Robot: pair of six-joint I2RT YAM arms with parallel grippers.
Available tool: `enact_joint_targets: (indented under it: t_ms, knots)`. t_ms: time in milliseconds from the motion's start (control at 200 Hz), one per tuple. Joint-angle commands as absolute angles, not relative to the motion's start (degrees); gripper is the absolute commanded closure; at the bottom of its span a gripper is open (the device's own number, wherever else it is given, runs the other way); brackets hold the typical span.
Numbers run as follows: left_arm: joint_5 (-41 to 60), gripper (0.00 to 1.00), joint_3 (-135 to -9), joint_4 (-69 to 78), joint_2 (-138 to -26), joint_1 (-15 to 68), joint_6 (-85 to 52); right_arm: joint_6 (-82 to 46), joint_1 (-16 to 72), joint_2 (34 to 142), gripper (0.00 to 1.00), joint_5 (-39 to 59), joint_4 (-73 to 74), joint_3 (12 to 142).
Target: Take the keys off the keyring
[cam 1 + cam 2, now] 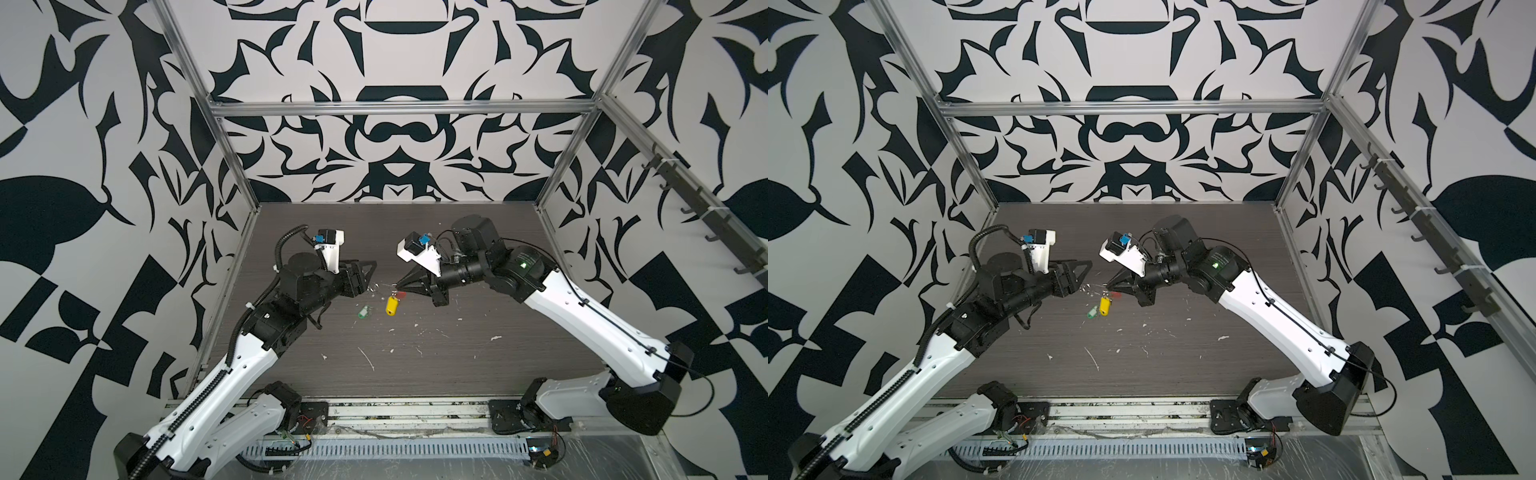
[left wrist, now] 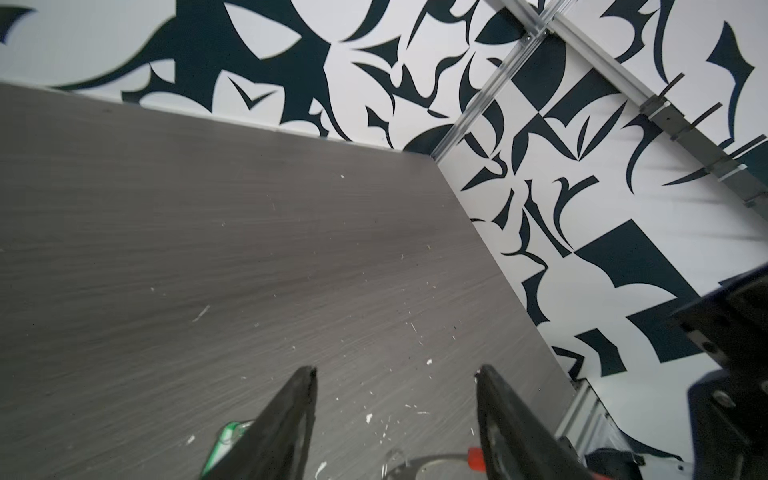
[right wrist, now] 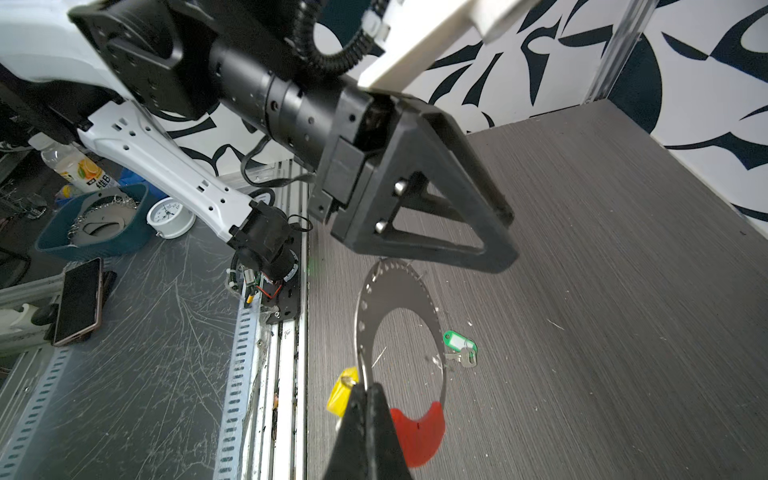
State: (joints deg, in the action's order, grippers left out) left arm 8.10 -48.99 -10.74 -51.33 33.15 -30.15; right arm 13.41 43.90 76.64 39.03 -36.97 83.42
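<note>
Only from right wrist, plainly seen: right gripper [image 3: 368,388] pinched on keyring [image 3: 397,286] by yellow key [image 3: 341,392], green key [image 3: 457,345] down on table [image 3: 623,249]; left gripper [image 2: 395,374] apart.

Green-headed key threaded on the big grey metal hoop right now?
No: in the right wrist view the green-headed key lies on the dark wood-grain table beside the large grey metal hoop, not strung on it.

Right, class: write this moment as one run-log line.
right gripper: shut on keyring | left gripper: open, empty | yellow key: on keyring | green key: off, on table
</note>
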Motion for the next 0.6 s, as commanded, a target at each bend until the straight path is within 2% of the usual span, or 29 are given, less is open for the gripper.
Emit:
enact_joint_targets:
  t_ms: [0, 235, 595]
  knots:
    - [15.3, 0.37, -49.6, -11.2, -49.3, 33.3, -30.8, 14.2, 43.6, 75.9, 1.00, 36.9, -36.0, 87.2]
    - [22.9, 0.40, -49.4, -12.1, -49.0, 34.5, -32.1, 11.7, 43.7, 77.6, 1.00, 32.6, -35.4, 89.1]
    - [19.8, 0.40, -50.4, -17.2, -47.3, 36.7, -30.4, 11.8, 43.6, 79.8, 1.00, 33.5, -38.9, 93.0]
